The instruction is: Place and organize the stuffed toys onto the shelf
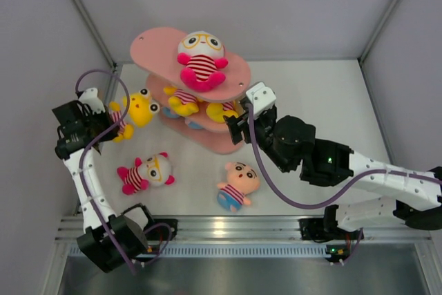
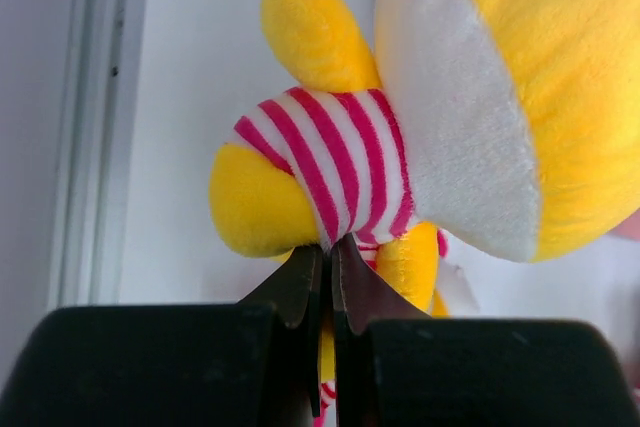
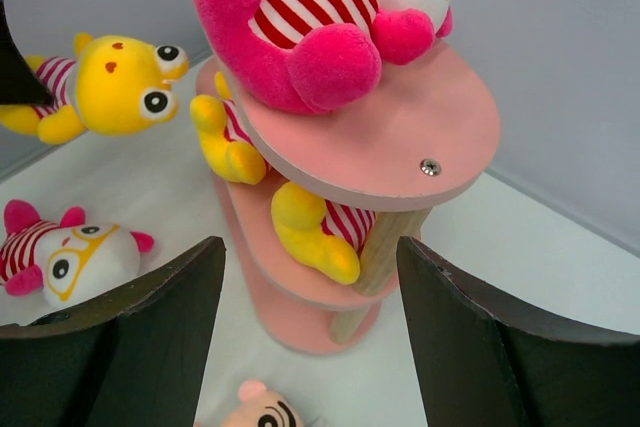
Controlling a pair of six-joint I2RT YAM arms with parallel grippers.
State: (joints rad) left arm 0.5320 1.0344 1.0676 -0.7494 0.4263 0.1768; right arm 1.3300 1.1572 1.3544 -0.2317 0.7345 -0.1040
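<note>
Shelf (image 1: pixel 153 48) stands at the far middle of the table (image 1: pixel 331 101): three pink oval boards on pale wooden posts.

Top board: pink-limbed toy with yellow glasses (image 1: pixel 200 56), seated, striped shirt showing.

Middle board: first yellow toy (image 1: pixel 181 100) at the left and second yellow toy (image 1: pixel 224 110) at the right, both partly tucked under the top board. Bottom board mostly hidden; I cannot tell what lies on it.

My left gripper (image 1: pixel 110 124) is clamped tight on the striped shirt of the held yellow toy (image 1: pixel 138 110). My left wrist view shows the fingertips (image 2: pixel 300 282) pinching the cloth just below the belly, with almost no gap between them. The toy hangs just left of the shelf, head toward the middle board, not touching it.

My right gripper (image 1: pixel 243 124) is spread wide and holds nothing. It sits just beside the shelf's right end, facing it.

On the table in front of the shelf: floor pink toy (image 1: pixel 146 172) to the left, lying on its back, and peach-faced toy (image 1: pixel 238 184) in blue shorts to the right. The two lie apart.
</note>
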